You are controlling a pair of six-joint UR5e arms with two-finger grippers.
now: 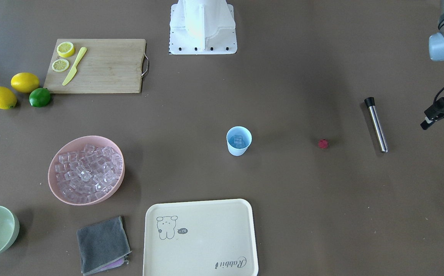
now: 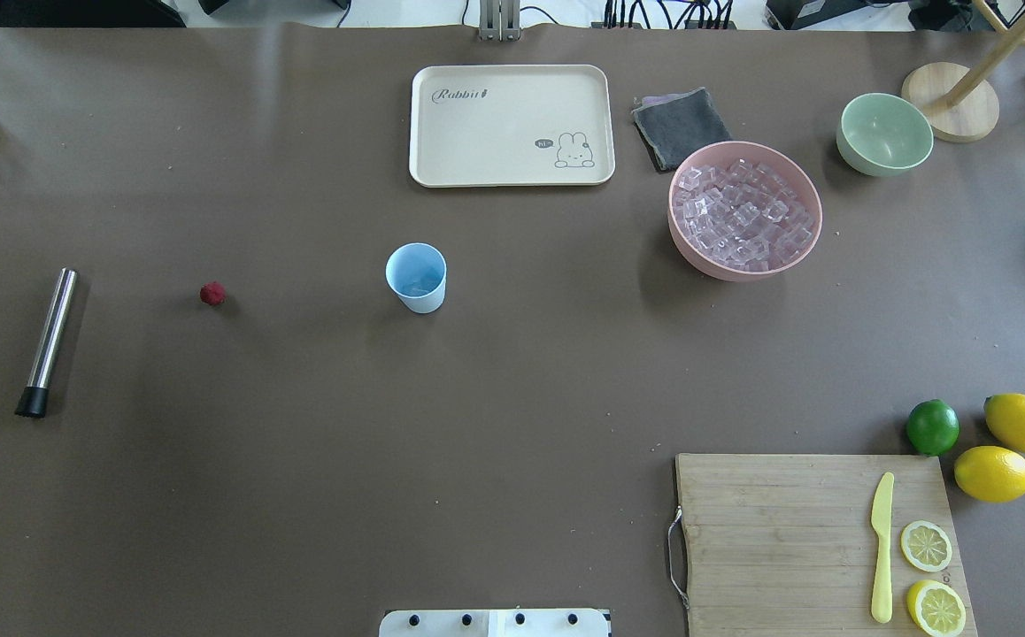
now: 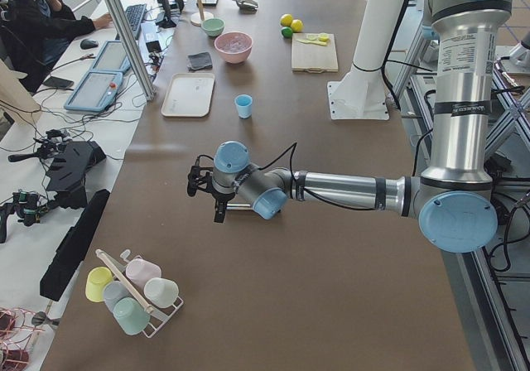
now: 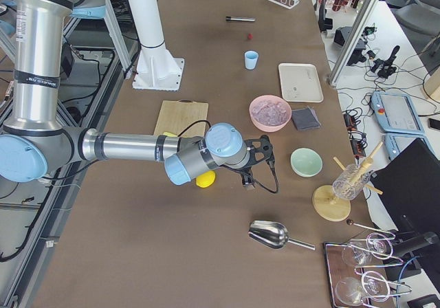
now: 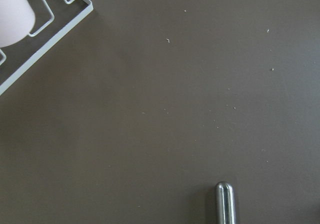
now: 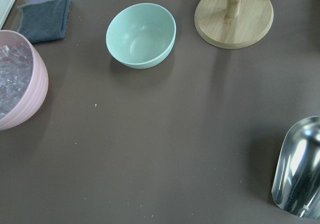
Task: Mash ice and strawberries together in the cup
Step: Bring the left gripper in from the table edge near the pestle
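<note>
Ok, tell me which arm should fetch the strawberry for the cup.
Left. The strawberry lies between the cup and the left claw; the right claw hangs far off, near the green bowl.

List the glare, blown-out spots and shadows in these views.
Front-facing view: the white robot base is blown out, while the ice in the cup is visible. Overhead view: a highlight streak runs along the steel rod. Right wrist view: strong glare on the metal scoop; the pale green bowl casts a soft shadow.
</note>
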